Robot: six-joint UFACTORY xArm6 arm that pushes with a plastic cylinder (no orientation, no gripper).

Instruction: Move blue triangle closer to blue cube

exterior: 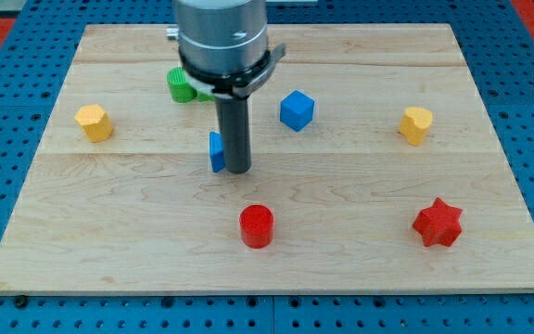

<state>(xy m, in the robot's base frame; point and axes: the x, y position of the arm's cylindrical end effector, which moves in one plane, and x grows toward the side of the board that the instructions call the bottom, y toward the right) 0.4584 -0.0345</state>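
Note:
The blue triangle [216, 152] sits left of the board's middle, partly hidden behind my rod. My tip [237, 171] rests on the board right against the triangle's right side. The blue cube [297, 109] stands up and to the right of the tip, about a block's width from the rod.
A green block [181, 84] sits half hidden behind the arm at the top. A yellow block [94, 122] is at the left and another yellow block [416, 124] at the right. A red cylinder [257, 225] and a red star [438, 223] sit near the bottom. The wooden board [360, 269] lies on a blue pegboard.

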